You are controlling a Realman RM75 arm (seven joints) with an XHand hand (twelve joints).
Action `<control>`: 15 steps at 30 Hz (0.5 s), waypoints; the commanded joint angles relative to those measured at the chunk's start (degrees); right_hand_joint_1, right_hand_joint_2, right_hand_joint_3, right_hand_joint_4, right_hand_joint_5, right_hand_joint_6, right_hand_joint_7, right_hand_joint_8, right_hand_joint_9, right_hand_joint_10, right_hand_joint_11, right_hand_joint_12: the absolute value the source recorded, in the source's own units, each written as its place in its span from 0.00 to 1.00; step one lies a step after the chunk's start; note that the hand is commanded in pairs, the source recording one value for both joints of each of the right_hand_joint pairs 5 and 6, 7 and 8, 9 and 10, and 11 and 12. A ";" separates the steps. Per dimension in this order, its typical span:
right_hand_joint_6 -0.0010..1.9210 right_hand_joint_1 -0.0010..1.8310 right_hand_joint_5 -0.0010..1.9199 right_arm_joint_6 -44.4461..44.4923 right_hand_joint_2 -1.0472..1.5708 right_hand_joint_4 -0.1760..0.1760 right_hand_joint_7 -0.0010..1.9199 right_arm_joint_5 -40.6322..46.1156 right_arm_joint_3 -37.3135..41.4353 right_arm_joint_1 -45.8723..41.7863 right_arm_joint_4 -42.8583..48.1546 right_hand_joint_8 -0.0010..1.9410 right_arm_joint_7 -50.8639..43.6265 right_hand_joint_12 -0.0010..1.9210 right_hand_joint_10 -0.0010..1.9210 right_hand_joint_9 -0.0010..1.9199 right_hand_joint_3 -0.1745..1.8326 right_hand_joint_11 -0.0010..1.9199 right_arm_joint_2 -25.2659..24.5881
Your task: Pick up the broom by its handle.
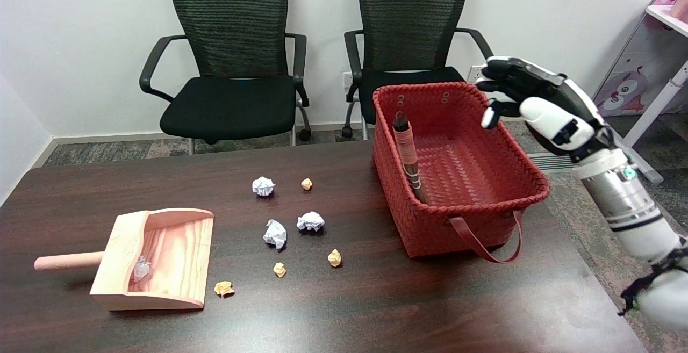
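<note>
The broom point(408, 154) leans inside the red woven basket point(524, 173) against its left wall. Its brown handle, wrapped in red and white cord, points up toward the far rim, and its lower end is hidden behind the basket's near wall. My right hand point(529, 98) hovers above the basket's far right rim, well to the right of the handle and apart from it. The fingers are loosely spread and hold nothing.
A wooden dustpan point(156, 259) with a paper scrap in it lies at the front left. Several crumpled white and tan paper balls point(310, 221) are scattered mid-table. Two black office chairs point(231, 57) stand behind the table. A loose strap point(484, 243) hangs off the basket's near side.
</note>
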 commanded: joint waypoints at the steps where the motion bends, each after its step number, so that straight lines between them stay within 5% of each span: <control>1: 0.25 0.47 0.25 -18.20 0.49 0.00 0.25 -7.24 7.73 3.53 -5.45 0.24 -8.67 0.57 0.30 0.30 0.57 0.57 0.91; 9: 0.18 0.48 0.18 -27.50 0.45 0.00 0.18 -7.57 9.30 4.06 -11.77 0.18 -21.58 0.38 0.20 0.20 0.54 0.38 0.91; 15: 0.14 0.47 0.14 -32.40 0.45 0.00 0.14 -7.23 8.17 4.06 -15.87 0.14 -30.59 0.34 0.16 0.16 0.49 0.34 0.82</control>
